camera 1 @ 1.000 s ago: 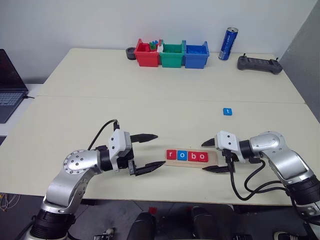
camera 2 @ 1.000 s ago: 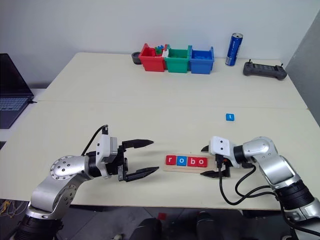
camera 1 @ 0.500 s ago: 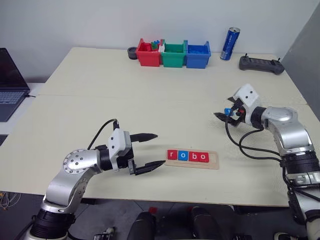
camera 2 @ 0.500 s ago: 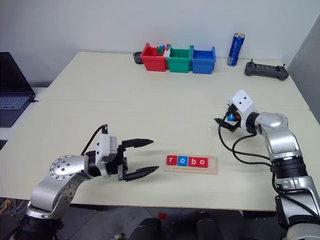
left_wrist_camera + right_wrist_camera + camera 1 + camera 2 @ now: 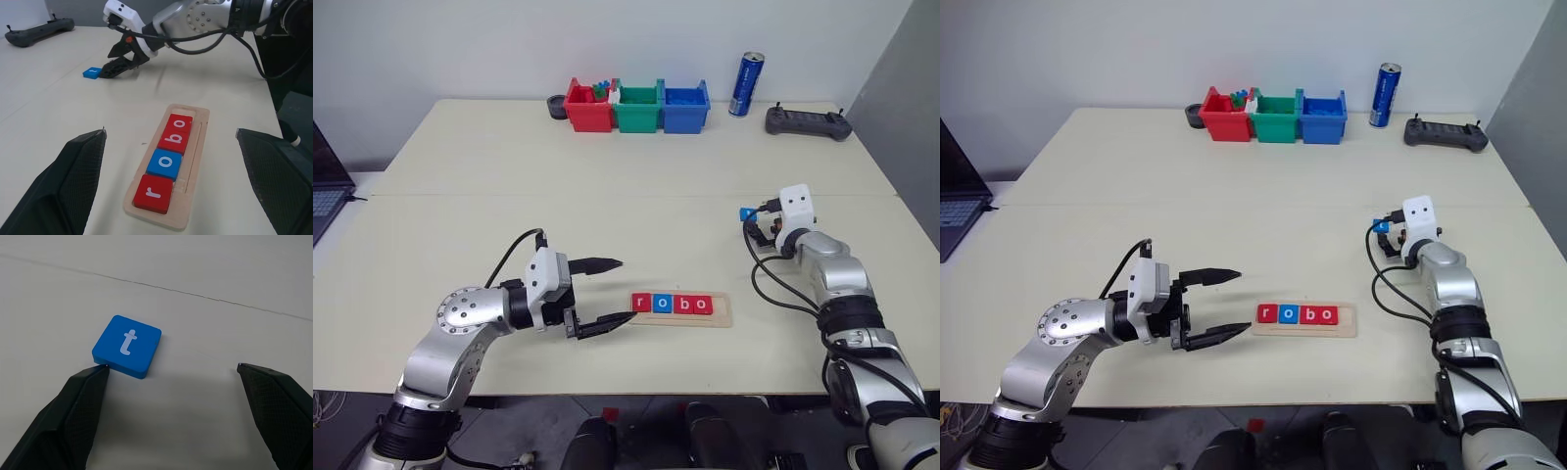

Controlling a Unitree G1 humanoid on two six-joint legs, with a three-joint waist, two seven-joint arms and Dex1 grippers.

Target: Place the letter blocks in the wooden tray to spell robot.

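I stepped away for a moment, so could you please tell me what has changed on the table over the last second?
The right gripper swung away from the wooden tray's empty end, out across the table to the blue t block, which it now faces with jaws open, one tip at the block's edge; nothing is gripped. The left gripper stayed open beside the tray, and the four blocks spelling r-o-b-o are unmoved.

Count: five letter blocks (three red, two blue), one wooden tray, three bins, one can, one controller.
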